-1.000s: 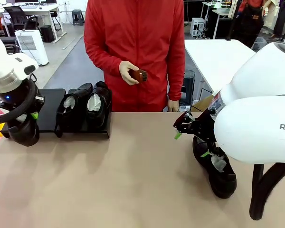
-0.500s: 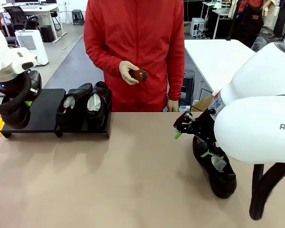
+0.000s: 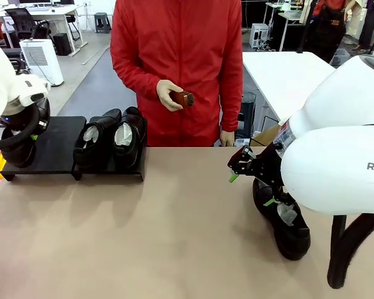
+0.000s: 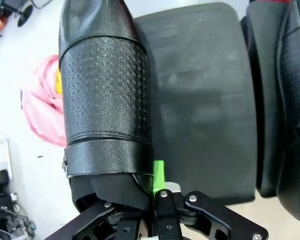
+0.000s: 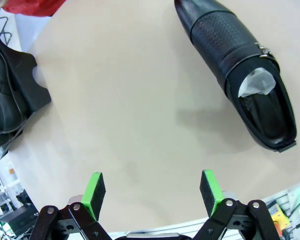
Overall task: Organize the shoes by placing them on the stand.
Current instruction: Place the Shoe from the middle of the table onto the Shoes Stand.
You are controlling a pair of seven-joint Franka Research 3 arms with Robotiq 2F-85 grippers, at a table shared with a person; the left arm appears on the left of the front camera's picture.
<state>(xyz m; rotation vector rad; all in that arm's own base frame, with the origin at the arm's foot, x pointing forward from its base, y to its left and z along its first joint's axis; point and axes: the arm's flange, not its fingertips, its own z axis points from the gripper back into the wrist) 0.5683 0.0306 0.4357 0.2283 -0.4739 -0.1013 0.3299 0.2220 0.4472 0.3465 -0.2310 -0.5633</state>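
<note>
My left gripper (image 3: 30, 138) is shut on a black glossy shoe (image 3: 17, 153), held by its heel rim over the left end of the stand (image 3: 63, 144). The left wrist view has that shoe (image 4: 105, 90) hanging toe-away beside the bare left panel (image 4: 200, 100), one green pad (image 4: 158, 174) against its rim. Two shoes (image 3: 97, 144) (image 3: 128, 138) rest side by side on the stand's right panel. Another shoe (image 3: 285, 219) with white paper inside lies on the table under my right arm. My right gripper (image 3: 239, 166) hovers open beside it, nothing between its pads (image 5: 94, 188).
A person in a red jacket (image 3: 177, 62) stands at the far side holding a small brown brush (image 3: 182, 98). The right wrist view shows the loose shoe (image 5: 240, 65) up right and the stand's corner (image 5: 32, 82) at left. A pink cloth (image 4: 42, 112) lies on the floor.
My left gripper has moved its shoe back and a little down over the stand's left end. The right arm and the person have stayed still.
</note>
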